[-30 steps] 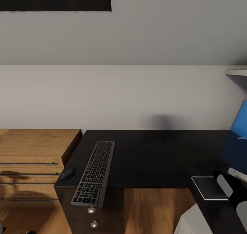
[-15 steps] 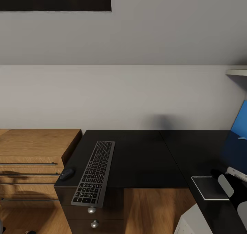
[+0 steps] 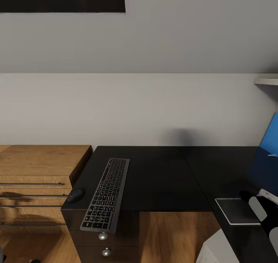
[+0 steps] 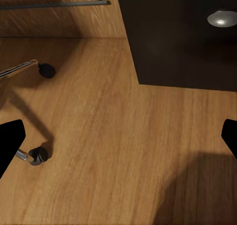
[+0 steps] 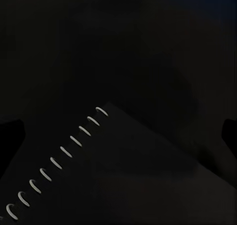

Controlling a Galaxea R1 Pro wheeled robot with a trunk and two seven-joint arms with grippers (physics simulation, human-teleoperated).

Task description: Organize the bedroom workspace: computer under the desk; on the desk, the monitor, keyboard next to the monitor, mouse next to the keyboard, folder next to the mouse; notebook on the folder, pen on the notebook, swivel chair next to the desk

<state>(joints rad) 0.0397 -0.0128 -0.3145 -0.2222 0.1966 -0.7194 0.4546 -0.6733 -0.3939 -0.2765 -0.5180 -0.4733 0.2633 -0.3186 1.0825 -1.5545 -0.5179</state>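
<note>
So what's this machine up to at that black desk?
It is tidying a workspace. Its right hand hangs open over the spiral-bound notebook lying on the right wing of the desk, apparently about to pick it up. The keyboard and mouse lie at the desk's left end, the mouse right at the edge. The left hand is open, down near the wooden floor by a chair caster.
</note>
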